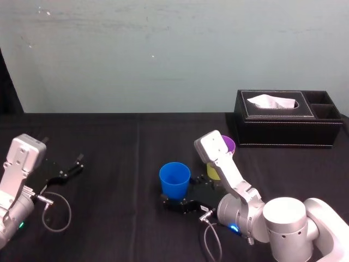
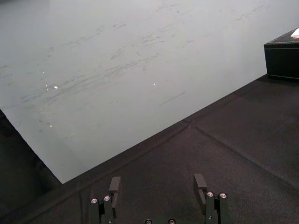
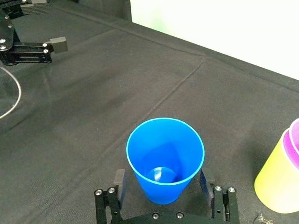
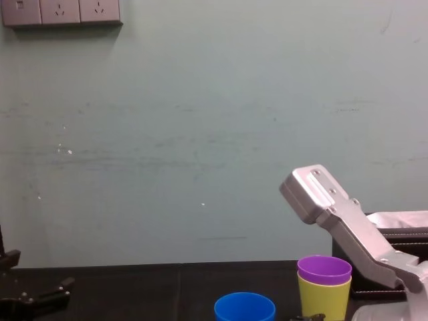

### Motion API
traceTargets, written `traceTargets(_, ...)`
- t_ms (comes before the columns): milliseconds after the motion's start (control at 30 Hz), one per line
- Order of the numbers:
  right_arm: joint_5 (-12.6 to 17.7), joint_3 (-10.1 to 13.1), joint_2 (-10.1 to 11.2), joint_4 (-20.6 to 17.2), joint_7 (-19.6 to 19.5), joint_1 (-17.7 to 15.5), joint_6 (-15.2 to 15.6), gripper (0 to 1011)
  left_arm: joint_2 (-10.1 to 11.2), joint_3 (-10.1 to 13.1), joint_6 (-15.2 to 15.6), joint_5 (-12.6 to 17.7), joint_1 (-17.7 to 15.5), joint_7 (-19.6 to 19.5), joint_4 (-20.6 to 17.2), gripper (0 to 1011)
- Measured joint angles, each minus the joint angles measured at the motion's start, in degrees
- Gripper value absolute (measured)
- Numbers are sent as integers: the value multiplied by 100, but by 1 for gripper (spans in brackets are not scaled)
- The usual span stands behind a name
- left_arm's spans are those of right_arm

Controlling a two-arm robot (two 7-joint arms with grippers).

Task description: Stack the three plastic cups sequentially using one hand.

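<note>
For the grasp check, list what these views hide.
Right wrist view: whether the right tool touches the blue cup; its flared wall hides contact.
Head view: most of the yellow cup, part of the purple cup, behind the right arm.
Chest view: cup bases, cut off by the bottom edge.
How deep purple sits in yellow: hidden by yellow's wall.
Parked left tool: arm cut off at head view's edge.

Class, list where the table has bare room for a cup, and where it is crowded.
Free: the cloth between left gripper and blue cup, and behind that cup to the wall. Crowded: right gripper around blue cup, purple cup in yellow-green cup beside, tissue box.
</note>
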Motion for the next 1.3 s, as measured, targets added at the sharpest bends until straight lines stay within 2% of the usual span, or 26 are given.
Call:
traceTargets(867,-134,-1,-221,291,-30,126,-92,1004,0,0,0,0,0,0,0,1000)
traceTargets(1233,-133,0,-214,279,-37,122,-96,1004,0,0,0,0,0,0,0,1000)
traceTargets(1300,-132,0,-211,272,-35,120,-93,970,0,0,0,0,0,0,0,1000)
